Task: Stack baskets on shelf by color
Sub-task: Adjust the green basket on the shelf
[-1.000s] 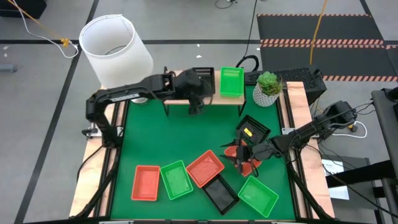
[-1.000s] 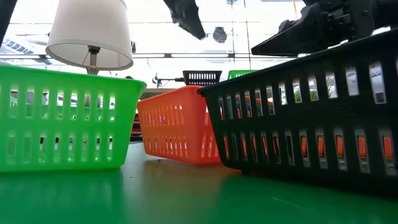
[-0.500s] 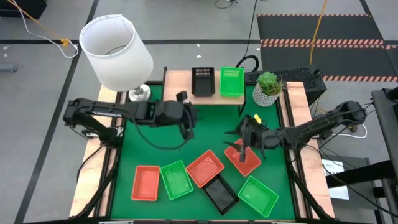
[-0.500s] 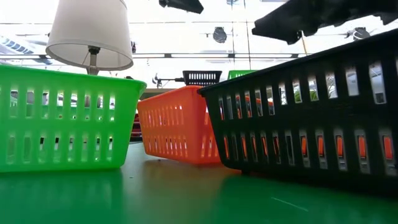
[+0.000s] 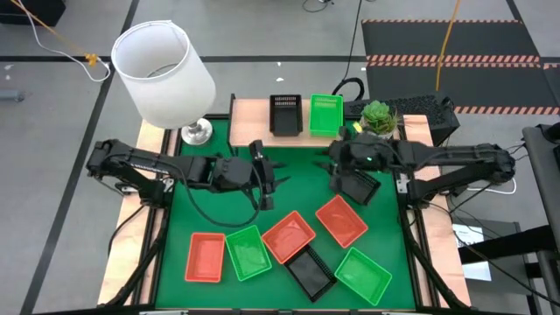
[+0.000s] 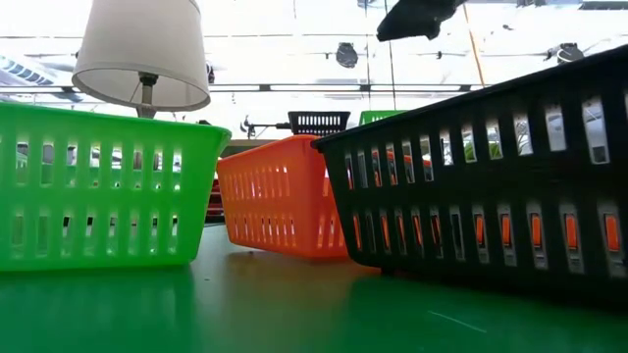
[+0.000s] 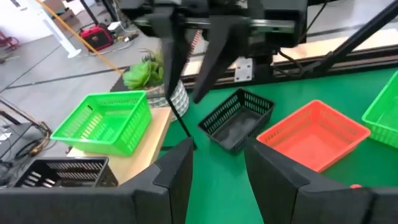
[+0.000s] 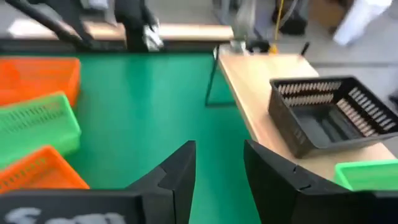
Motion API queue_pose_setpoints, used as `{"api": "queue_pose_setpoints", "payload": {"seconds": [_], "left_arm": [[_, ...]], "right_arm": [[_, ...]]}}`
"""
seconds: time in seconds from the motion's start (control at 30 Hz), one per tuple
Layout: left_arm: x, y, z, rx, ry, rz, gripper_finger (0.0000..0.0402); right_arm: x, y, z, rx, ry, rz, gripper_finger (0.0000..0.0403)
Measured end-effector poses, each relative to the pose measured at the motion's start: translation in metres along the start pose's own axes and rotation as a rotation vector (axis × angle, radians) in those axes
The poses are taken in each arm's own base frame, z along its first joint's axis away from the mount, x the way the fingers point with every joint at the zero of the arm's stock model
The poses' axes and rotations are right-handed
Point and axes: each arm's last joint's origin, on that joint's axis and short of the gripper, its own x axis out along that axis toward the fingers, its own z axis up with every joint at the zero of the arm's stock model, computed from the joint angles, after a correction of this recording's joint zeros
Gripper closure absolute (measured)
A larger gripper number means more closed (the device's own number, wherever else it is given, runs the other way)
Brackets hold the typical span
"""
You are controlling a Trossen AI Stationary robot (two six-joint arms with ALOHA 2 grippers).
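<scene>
The shelf at the back holds one black basket and one green basket side by side; no red is up there yet. Another black basket lies just below the right gripper, whose fingers are apart and empty. The left gripper, also open and empty, hovers mid-table. The other baskets crowd the front. Both grippers sit close together, so reaching for the same basket could make the arms collide or knock it askew.

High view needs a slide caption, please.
Two baskets, black and green, on the shelf; seven remain below.
</scene>
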Motion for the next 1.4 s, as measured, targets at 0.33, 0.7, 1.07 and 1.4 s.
{"api": "queue_pose_setpoints", "payload": {"seconds": [0.33, 0.7, 1.07, 1.4], "left_arm": [[-0.006, 0.000, -0.004, 0.000, 0.049, -0.012, 0.0254], [-0.022, 0.008, -0.003, -0.010, 0.070, -0.010, 0.0254], [-0.022, 0.008, -0.003, 0.026, 0.072, -0.021, 0.0254], [-0.022, 0.008, -0.003, 0.030, 0.073, -0.023, 0.0254]], "right_arm": [[0.006, -0.017, 0.035, -0.107, 0.239, -0.039, 0.0221], [0.025, -0.055, 0.029, -0.224, 0.440, -0.075, 0.0192], [0.048, -0.106, 0.010, -0.111, 0.507, -0.017, 0.0215], [0.061, -0.115, -0.001, -0.154, 0.577, 0.001, 0.0242]]}}
